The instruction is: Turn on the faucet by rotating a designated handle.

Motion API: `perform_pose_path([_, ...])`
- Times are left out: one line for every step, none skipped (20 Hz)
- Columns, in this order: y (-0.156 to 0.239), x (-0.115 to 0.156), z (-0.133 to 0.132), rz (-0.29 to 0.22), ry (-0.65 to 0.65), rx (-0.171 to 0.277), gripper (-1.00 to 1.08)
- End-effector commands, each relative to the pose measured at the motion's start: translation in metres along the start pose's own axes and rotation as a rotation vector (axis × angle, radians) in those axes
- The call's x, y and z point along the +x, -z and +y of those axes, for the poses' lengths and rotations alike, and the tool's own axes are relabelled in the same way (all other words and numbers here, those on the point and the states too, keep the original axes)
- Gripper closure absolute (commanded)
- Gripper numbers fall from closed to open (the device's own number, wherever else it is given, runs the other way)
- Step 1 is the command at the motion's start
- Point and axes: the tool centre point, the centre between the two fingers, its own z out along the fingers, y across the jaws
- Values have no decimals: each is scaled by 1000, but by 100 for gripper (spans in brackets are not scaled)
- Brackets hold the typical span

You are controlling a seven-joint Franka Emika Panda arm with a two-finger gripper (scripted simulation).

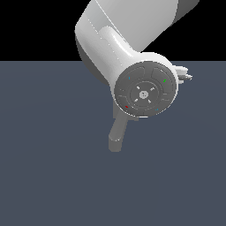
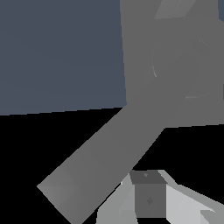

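In the wrist view the faucet's flat grey back plate [image 2: 175, 87] fills the upper right, with a round hub [image 2: 188, 65] on it. A thick grey spout [image 2: 100, 162] runs from the hub toward the camera. A lighter grey strip [image 2: 173, 8] beyond the hub may be the handle; I cannot tell. Light grey parts of my gripper's fingers show at the bottom on both sides of a dark block, and the gap between the fingers is in frame. In the exterior view the arm's round-capped link [image 1: 145, 90] hides the gripper and most of the plate, and only the spout [image 1: 117, 136] and the plate's lower edge poke out below it.
A flat blue-grey floor [image 1: 53, 167] spreads around the faucet in the exterior view. A small white part of the hand [image 1: 184, 73] sticks out on the exterior view's right of the big link.
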Motion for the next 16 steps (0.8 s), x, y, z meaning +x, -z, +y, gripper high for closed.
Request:
perform_pose_path([-2, 3, -10, 5, 16, -4, 108])
perform_pose_path([-3, 5, -13, 6, 19, -6, 108])
perform_pose_path([-4, 6, -16, 6, 21, -7, 108])
perform_pose_path([-4, 8, -19, 7, 24, -8, 108])
perform_pose_path([-5, 10, -21, 7, 26, -9, 108])
perform_pose_path([-5, 11, -24, 8, 29, -11, 108])
perform_pose_path([-6, 13, -27, 8, 32, -12, 108])
perform_pose_path([-7, 15, -30, 9, 34, -13, 108])
perform_pose_path([-7, 16, -33, 10, 37, -14, 108])
perform_pose_path([-8, 18, -36, 10, 40, -15, 108])
perform_pose_path([-9, 19, -38, 11, 42, -17, 108])
perform_pose_path([-9, 21, -41, 11, 45, -18, 108])
perform_pose_path([-10, 23, -44, 12, 47, -19, 108])
perform_pose_path([-10, 24, -47, 12, 50, -20, 108])
perform_pose_path([-11, 26, -50, 13, 53, -22, 108])
perform_pose_path([-12, 27, -53, 13, 55, -23, 108])
